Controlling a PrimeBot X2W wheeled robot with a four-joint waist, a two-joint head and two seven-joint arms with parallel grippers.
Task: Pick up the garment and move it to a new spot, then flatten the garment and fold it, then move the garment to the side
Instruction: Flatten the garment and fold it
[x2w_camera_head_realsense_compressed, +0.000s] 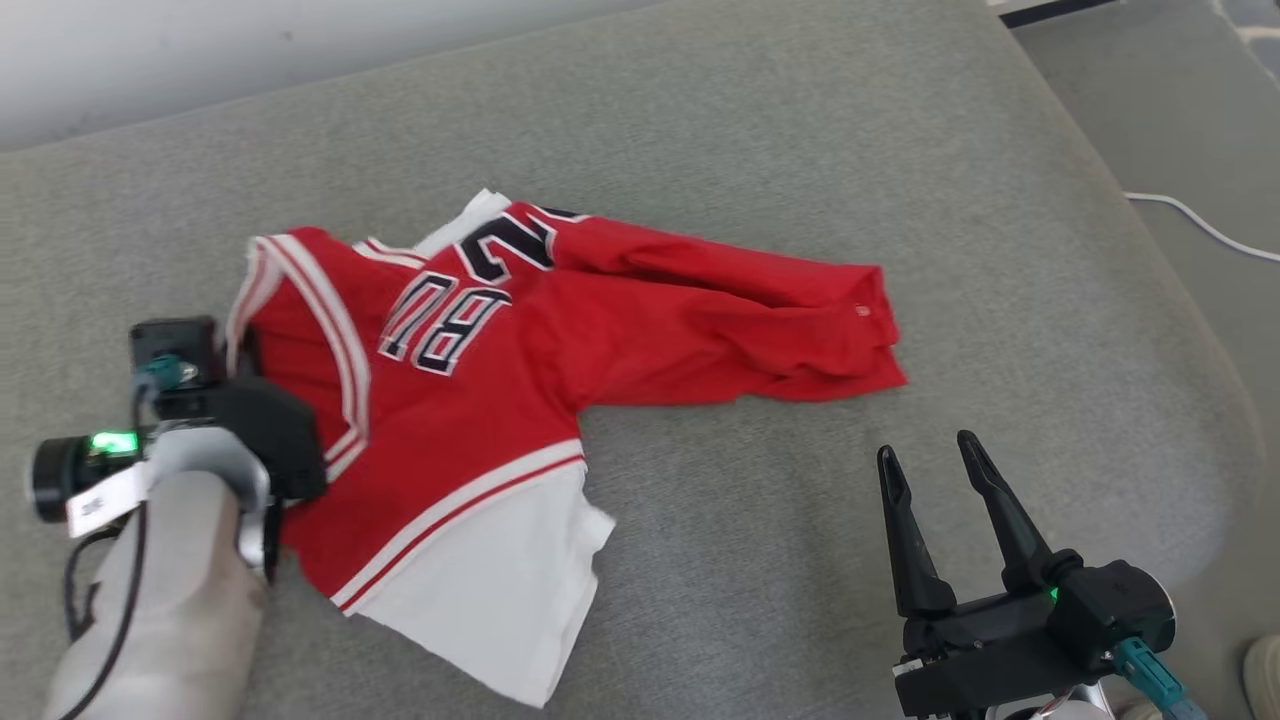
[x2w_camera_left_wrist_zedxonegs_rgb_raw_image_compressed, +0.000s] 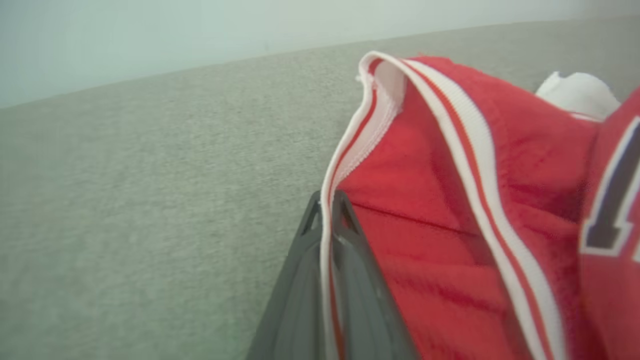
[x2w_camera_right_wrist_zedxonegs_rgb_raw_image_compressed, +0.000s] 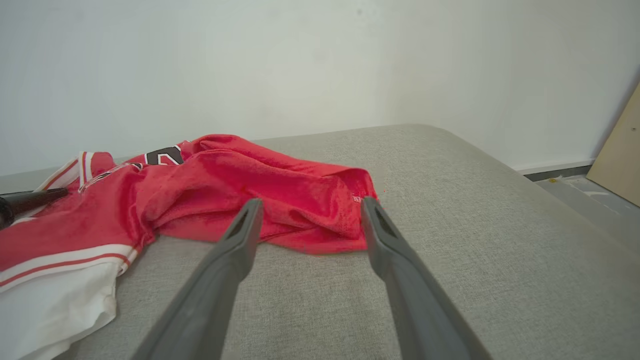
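**Item: garment** (x2w_camera_head_realsense_compressed: 560, 340). A red jersey with white striped trim and a white layer at its near hem. It lies crumpled at the left-centre of the grey upholstered surface (x2w_camera_head_realsense_compressed: 800, 120), with one long red part reaching toward the right edge.
- Hard to read: the dark numerals are creased and partly folded under. In the left wrist view, the picture's edge cuts off the rest of the jersey.

**Item: left pincer** (x2w_camera_left_wrist_zedxonegs_rgb_raw_image_compressed: 327, 210). Clamped on the white-striped trim at the garment's left edge. In the head view its fingertips are hidden under the cloth.

**Item: right pincer** (x2w_camera_head_realsense_compressed: 935, 455). Fingers spread and holding nothing, over bare upholstery near the front right corner. It is apart from the garment's right end.

**Edges and room:**
- The far edge meets a pale wall (x2w_camera_right_wrist_zedxonegs_rgb_raw_image_compressed: 250, 60).
- The right edge rounds down to the floor (x2w_camera_head_realsense_compressed: 1130, 80), where a white cable (x2w_camera_head_realsense_compressed: 1200, 225) lies.
- Bare upholstery lies beyond the garment on its far side and to its right.
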